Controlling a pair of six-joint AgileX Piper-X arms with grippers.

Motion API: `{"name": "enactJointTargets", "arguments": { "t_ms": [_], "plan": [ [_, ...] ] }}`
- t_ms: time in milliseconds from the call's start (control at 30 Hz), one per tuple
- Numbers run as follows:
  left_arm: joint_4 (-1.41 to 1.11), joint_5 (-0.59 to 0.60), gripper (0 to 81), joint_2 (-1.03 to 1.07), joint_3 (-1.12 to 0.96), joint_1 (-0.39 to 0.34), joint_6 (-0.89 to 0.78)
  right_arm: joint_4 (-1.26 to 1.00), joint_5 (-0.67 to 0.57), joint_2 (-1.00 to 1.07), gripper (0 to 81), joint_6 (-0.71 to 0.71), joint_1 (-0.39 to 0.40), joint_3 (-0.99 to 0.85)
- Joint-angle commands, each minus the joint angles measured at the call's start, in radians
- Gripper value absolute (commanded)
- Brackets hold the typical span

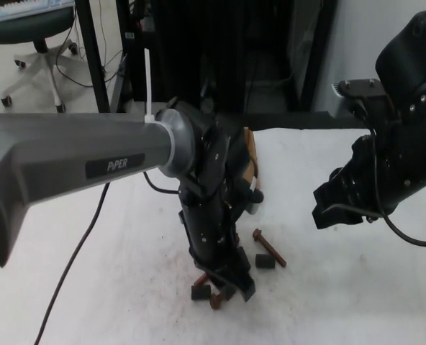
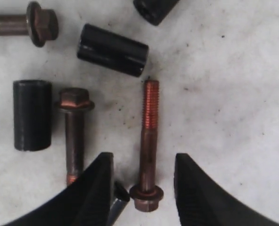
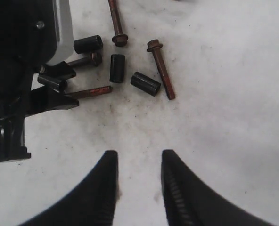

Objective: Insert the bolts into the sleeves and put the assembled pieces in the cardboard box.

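Note:
Several rusty bolts and black sleeves lie loose on the white bench. My left gripper (image 2: 144, 157) is open and low over them, its fingers either side of a copper bolt (image 2: 149, 150) without touching it. A second bolt (image 2: 76, 136) and a sleeve (image 2: 32, 115) lie just beside it, and another sleeve (image 2: 112, 49) lies past the bolt's threaded end. My right gripper (image 3: 137, 188) is open with nothing in it, held back from the pile over bare bench. A bolt (image 3: 160, 68) and a sleeve (image 3: 145, 83) lie ahead of it. The cardboard box (image 1: 250, 162) is mostly hidden behind the left arm.
The left arm (image 1: 91, 162) crosses the bench from the near left, and its gripper body (image 3: 17, 70) stands beside the pile. The right arm (image 1: 393, 158) hangs at the right. A black cable (image 1: 76, 259) trails over the left of the bench. An office chair (image 1: 33, 36) stands behind.

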Motion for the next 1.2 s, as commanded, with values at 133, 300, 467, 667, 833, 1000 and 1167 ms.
{"name": "enactJointTargets", "arguments": {
  "t_ms": [133, 300, 467, 667, 833, 1000, 1167],
  "plan": [
    [-0.036, -0.083, 39.3, -0.009, -0.042, -0.005, 0.029, -0.02, -0.008, -0.014, 30.0, -0.007, -0.003, 0.002],
    [-0.038, -0.113, 39.3, -0.007, -0.042, -0.005, 0.071, -0.02, -0.008, -0.014, 30.0, -0.007, -0.003, 0.002],
    [-0.057, -0.113, 39.3, 0.0, -0.042, 0.0, 0.071, -0.02, -0.008, -0.014, 30.0, -0.007, -0.003, 0.002],
    [-0.074, -0.113, 39.3, 0.03, -0.042, 0.001, 0.071, -0.02, -0.008, -0.014, 30.0, -0.007, -0.003, 0.002],
    [-0.057, -0.113, 39.3, 0.044, -0.042, 0.001, 0.071, -0.02, -0.008, -0.014, 30.0, -0.007, -0.003, 0.002],
    [-0.059, -0.142, 38.4, 0.044, -0.042, 0.001, 0.071, -0.02, -0.008, -0.014, 30.0, -0.007, -0.003, 0.002],
    [-0.06, -0.184, 19.5, 0.044, -0.042, 0.003, 0.125, -0.02, -0.008, -0.014, 30.0, -0.007, -0.003, 0.002]
  ]
}}
